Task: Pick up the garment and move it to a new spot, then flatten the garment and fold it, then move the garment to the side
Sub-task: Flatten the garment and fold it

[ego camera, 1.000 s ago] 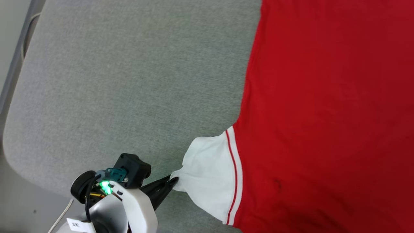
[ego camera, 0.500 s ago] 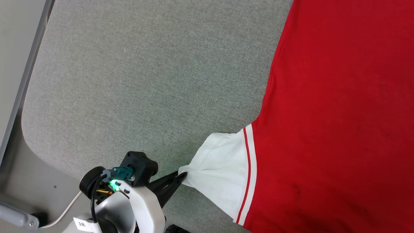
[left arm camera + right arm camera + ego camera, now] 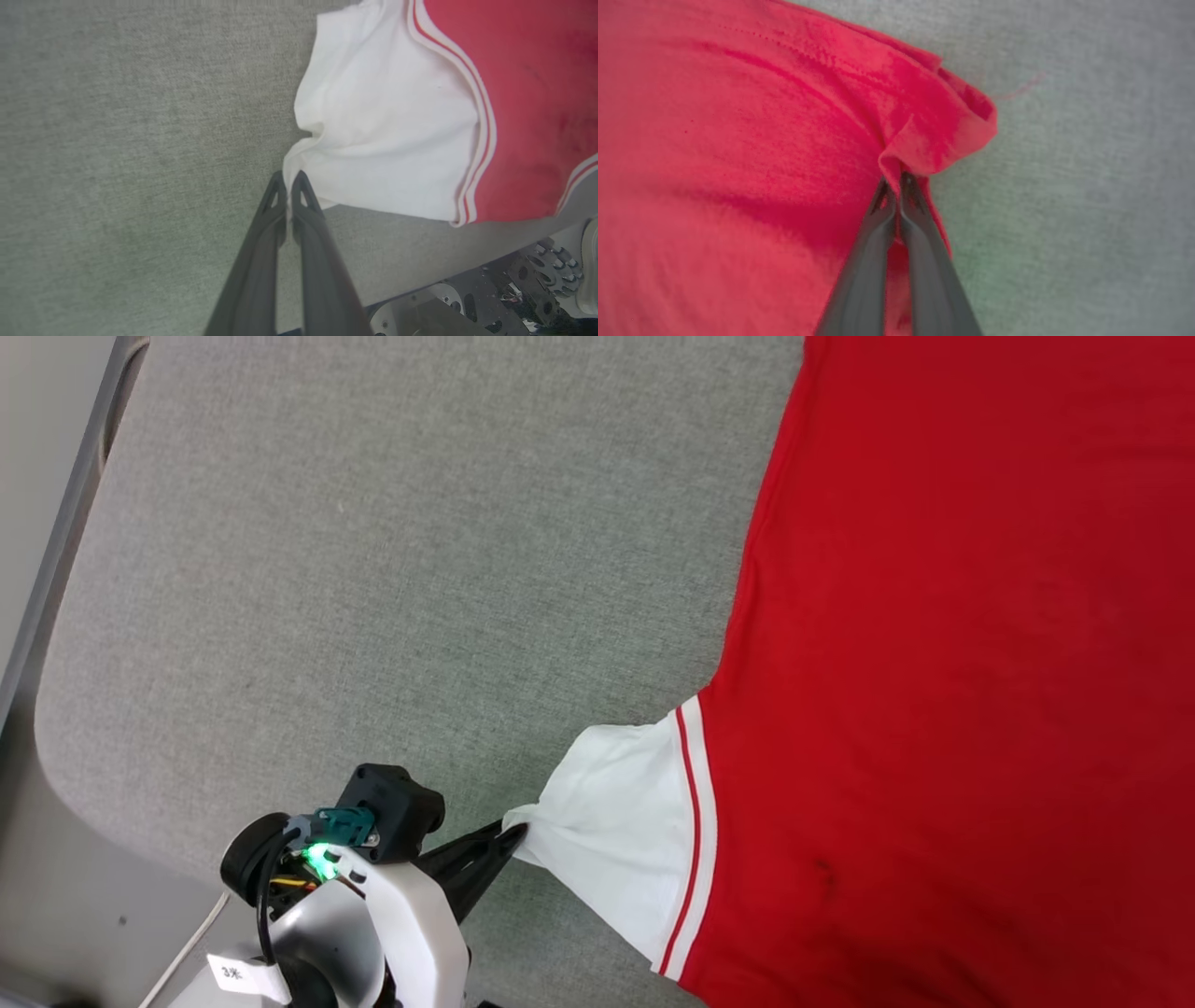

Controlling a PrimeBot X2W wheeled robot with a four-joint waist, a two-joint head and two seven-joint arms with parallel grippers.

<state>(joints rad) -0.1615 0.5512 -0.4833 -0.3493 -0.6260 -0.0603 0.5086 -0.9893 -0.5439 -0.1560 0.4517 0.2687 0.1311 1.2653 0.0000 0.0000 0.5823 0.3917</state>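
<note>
The red garment (image 3: 962,663) lies spread on the grey table, plain red side up, its lettering hidden. Its white sleeve (image 3: 616,831) with striped trim points toward the lower left. My left gripper (image 3: 515,831) is shut on the sleeve's cuff corner; the left wrist view shows the same pinch, left gripper (image 3: 288,179) on the white sleeve (image 3: 383,140). In the right wrist view my right gripper (image 3: 895,179) is shut on a bunched corner of the garment's (image 3: 738,140) red hem, which curls up over the fingertips.
The grey felt table (image 3: 373,569) stretches wide to the left of the garment, with a rounded corner at the lower left and its left edge near a pale floor strip (image 3: 28,476). Parts of my base (image 3: 467,308) show below the table's near edge.
The whole head view has shifted right and then back left, so the camera moved. My right gripper has just closed on the red hem; the left grip holds as before, with the sleeve still stretched from the left fingertips.
</note>
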